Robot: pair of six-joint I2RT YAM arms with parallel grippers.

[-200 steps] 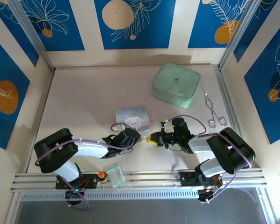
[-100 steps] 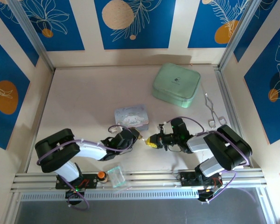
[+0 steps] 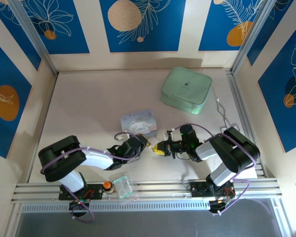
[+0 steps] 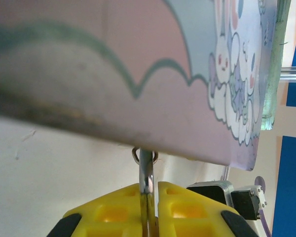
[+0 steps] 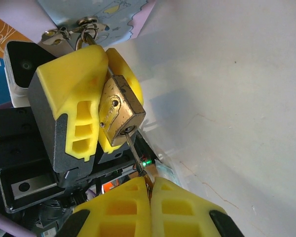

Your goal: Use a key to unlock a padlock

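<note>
Over the table point(image 3: 89, 108), left claw point(image 4: 149, 192) clamps the padlock point(image 5: 121, 111); right claw point(image 5: 150, 186) pinches the key point(image 5: 134, 150) in its keyhole.

Top external: high, behind both arm bases, looking down on the whole surface point(image 3: 89, 108).
Left wrist: low, sighting along the left tool point(image 4: 149, 186), very near the cartoon tin point(image 4: 138, 59).
Right wrist: sighting along the right tool point(image 5: 150, 186), close on the left tool and padlock point(image 5: 119, 116).
All three share the tin's near edge.
</note>
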